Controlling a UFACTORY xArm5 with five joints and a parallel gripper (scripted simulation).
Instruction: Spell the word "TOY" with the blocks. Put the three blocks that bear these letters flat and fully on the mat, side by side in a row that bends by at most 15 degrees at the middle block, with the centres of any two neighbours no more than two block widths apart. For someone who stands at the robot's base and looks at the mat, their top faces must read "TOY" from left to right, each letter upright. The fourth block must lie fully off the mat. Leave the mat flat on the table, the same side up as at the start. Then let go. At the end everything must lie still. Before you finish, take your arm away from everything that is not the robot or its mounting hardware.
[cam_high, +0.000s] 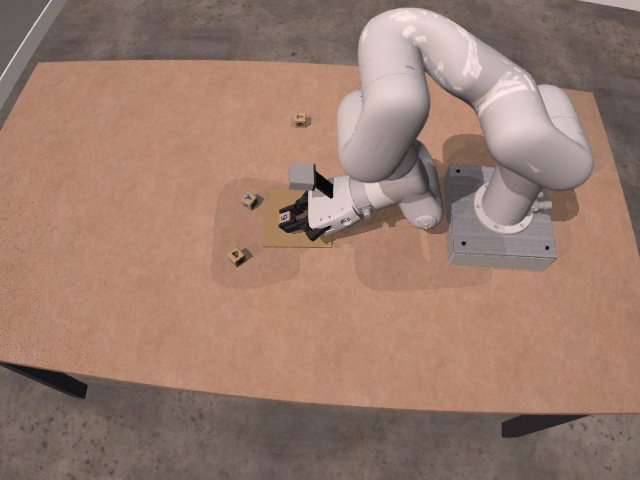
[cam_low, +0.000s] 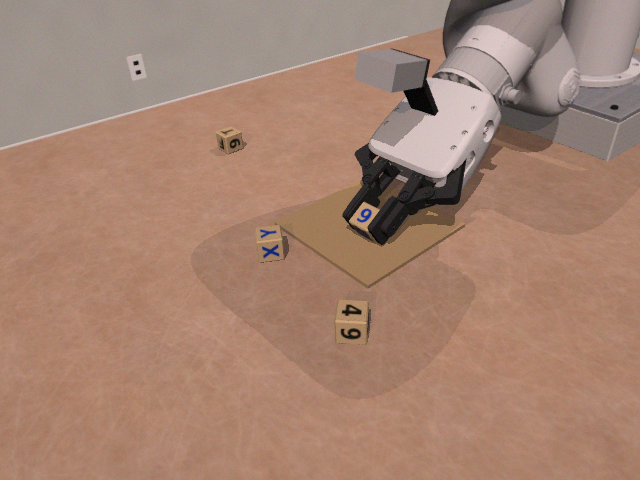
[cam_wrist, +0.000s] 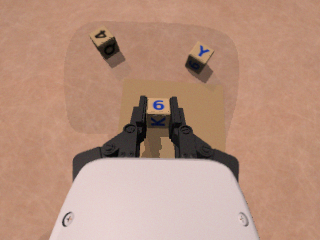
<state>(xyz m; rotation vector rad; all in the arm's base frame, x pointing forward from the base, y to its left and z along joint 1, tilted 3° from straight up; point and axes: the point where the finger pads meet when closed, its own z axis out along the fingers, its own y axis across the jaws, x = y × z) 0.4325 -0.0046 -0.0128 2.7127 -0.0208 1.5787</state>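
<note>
My gripper (cam_high: 283, 221) (cam_low: 364, 228) (cam_wrist: 158, 105) is shut on a block with a blue 6 (cam_high: 284, 217) (cam_low: 364, 215) (cam_wrist: 158, 105). This block is tilted with the fingers, low over the mat (cam_high: 273, 237) (cam_low: 364, 268) (cam_wrist: 206, 107); contact with the mat is unclear. Its K face shows in the wrist view. The Y block (cam_high: 249, 200) (cam_low: 269, 243) (cam_wrist: 200, 57) lies off the mat's far edge, Y up, turned. A block with 4 on top (cam_high: 236, 256) (cam_low: 352, 321) (cam_wrist: 104, 42) lies off the mat; the wrist view shows a Q-like side. The fourth block (cam_high: 300, 120) (cam_low: 229, 140) has a T-like mark on top.
The wooden table (cam_high: 170, 320) (cam_low: 155, 361) carries everything. The robot's grey base block (cam_high: 465, 250) stands at the right in the top view. The fourth block lies well away from the mat, toward the wall side in the exterior view.
</note>
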